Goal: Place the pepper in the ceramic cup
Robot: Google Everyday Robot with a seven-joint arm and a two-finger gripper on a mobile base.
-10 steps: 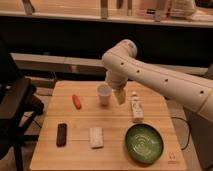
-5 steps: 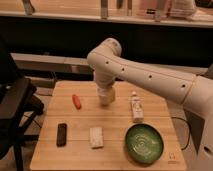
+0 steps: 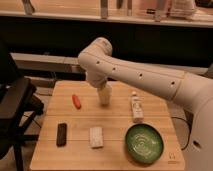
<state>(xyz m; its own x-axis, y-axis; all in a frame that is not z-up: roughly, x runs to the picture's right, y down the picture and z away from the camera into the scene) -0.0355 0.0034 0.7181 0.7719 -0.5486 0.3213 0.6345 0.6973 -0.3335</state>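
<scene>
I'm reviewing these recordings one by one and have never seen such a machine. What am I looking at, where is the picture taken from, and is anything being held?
The white jointed tube is a robot arm that ends in a two-finger claw. A single camera looks down on the wooden table; where it is mounted is not known. The claw is open and hangs low at the white ceramic cup, partly in front of it. The orange-red pepper lies free on the table to the cup's left, so it is not held. Also on the table are a black bar, a white block, a green bowl and a slim pale bottle.
</scene>
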